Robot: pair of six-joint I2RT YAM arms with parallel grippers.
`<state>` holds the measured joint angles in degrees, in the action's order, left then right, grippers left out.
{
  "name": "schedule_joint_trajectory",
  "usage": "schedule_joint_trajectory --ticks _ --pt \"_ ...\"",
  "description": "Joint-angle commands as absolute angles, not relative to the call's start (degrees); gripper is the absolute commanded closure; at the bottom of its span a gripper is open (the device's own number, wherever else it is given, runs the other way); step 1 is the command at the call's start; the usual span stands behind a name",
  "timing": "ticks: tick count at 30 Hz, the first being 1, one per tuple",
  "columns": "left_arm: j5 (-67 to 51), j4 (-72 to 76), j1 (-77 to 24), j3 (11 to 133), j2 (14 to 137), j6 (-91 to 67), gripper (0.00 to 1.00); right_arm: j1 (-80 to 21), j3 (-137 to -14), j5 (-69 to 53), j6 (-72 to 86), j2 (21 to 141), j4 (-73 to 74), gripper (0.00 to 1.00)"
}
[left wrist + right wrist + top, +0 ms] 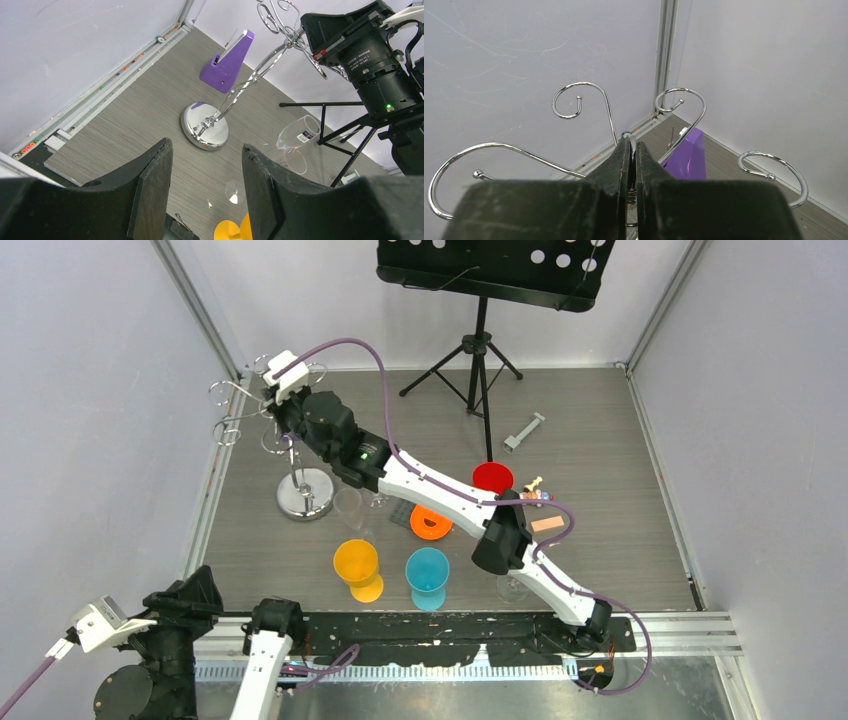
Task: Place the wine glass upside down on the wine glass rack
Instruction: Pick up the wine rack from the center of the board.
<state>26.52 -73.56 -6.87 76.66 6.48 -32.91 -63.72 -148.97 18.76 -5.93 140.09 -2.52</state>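
Grey worktop (620, 490), white walls. Wine glass (348, 508) sits free beside the wine glass rack (303, 502) base. Your right end effector (630, 150) pinches the rack's top wire; left end effector (207, 165) half-wide, empty. Glass likely light, slick, fragile: grip the stem.

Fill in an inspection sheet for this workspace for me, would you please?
Surface: grey wood-grain table, crowded in the middle.
Job's things: rack upright at back left, nothing hung on it; clear glass on the table beside its base.
Clutter: yellow goblet, blue goblet, red cup, grey tool, purple block, music stand.
Grippers: right hand shut on the rack's top; left hand open, empty.
Cables: purple cable arcs high along the right arm.
Surroundings: white walls; metal frame along the edges.
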Motion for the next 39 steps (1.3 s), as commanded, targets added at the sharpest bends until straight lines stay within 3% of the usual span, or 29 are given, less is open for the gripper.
schedule_joint_trajectory --ticks 1,39 --pt "26.3 -71.9 -7.2 76.6 6.0 -33.8 0.47 -63.7 -153.1 18.8 -7.2 130.7 -11.2 0.95" --pt "26.1 -73.1 -7.2 75.9 5.1 -34.9 0.47 -65.7 -154.5 16.4 -8.5 128.2 -14.3 0.95"
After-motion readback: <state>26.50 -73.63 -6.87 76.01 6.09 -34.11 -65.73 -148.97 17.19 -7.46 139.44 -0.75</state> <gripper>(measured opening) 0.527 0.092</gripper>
